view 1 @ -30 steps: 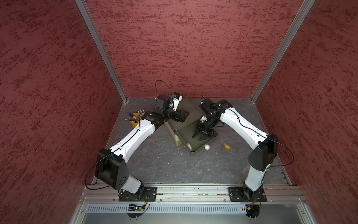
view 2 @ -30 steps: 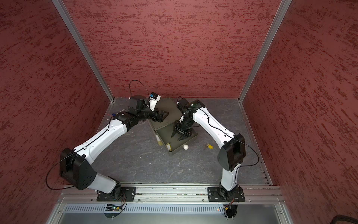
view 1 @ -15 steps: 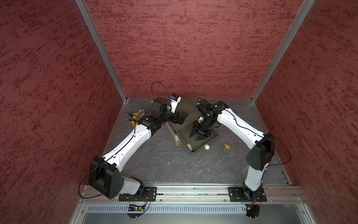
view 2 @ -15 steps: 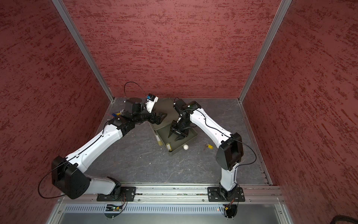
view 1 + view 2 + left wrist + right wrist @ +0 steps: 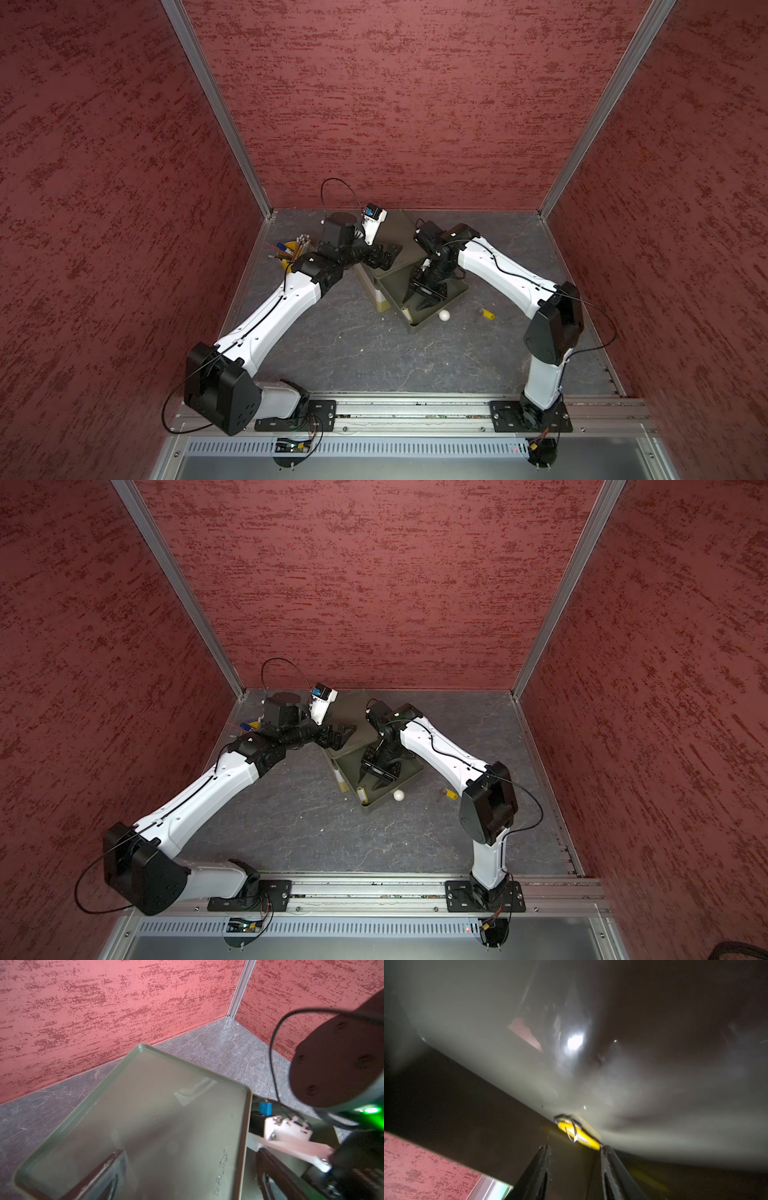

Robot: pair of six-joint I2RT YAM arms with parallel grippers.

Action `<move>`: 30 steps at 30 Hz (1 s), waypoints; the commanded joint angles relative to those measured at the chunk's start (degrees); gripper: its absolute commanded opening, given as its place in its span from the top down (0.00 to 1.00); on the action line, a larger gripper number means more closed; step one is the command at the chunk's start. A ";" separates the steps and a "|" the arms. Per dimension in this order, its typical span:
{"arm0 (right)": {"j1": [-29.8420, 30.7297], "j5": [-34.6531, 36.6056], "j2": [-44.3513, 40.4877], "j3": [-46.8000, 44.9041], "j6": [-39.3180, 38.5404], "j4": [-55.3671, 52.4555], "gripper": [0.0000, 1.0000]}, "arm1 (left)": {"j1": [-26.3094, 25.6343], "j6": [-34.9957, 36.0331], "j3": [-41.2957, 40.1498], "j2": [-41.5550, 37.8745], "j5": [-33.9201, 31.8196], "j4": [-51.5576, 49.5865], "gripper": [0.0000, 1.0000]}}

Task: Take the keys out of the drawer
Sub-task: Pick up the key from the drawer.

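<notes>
Right wrist view, yellow-tagged key (image 5: 580, 1136), thin metal ring (image 5: 572, 1129) through tag, blurred

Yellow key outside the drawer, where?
In both top views the yellow key lies on the table on the robot's right, just past the white ball beside the drawer.

Two arms bolted along the silver rail (image 5: 415, 409): left arm (image 5: 286, 299) and right arm (image 5: 503, 274), with white shells, bulky black joints, black plates screwed onto that rail and thin black cables looping alongside. On the right gripper (image 5: 576, 1147), slim black ribbed fingers.
</notes>
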 commanded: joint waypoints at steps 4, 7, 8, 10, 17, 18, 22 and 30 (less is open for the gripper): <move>0.96 1.35 0.73 -0.44 2.10 4.15 0.58 | -0.14 1.70 -0.83 -1.69 0.81 0.06 0.00; 1.18 1.97 0.27 -1.22 2.91 4.93 0.59 | -0.17 1.74 -0.92 -1.78 1.07 -0.13 0.00; 1.20 2.03 0.04 -1.74 3.23 5.32 0.59 | -0.15 1.74 -0.92 -1.93 1.16 -0.21 0.00; 1.48 2.11 -0.36 -2.70 3.68 5.89 0.60 | -0.26 1.74 -1.12 -2.29 1.27 -0.31 0.00; 2.12 3.32 -0.81 -3.06 4.07 5.40 0.65 | -0.19 1.75 -2.31 -3.64 1.34 -0.59 0.00; 2.23 3.38 -0.97 -3.15 4.08 5.31 0.67 | -0.28 1.75 -2.49 -3.71 1.35 -0.50 0.00; 2.41 3.86 -1.83 -4.04 4.36 5.39 0.80 | -0.28 1.25 -3.14 -4.19 1.41 -0.16 0.00; 2.41 4.37 -3.10 -4.78 4.42 5.26 1.00 | -0.50 0.56 -3.24 -4.76 1.34 -0.04 0.00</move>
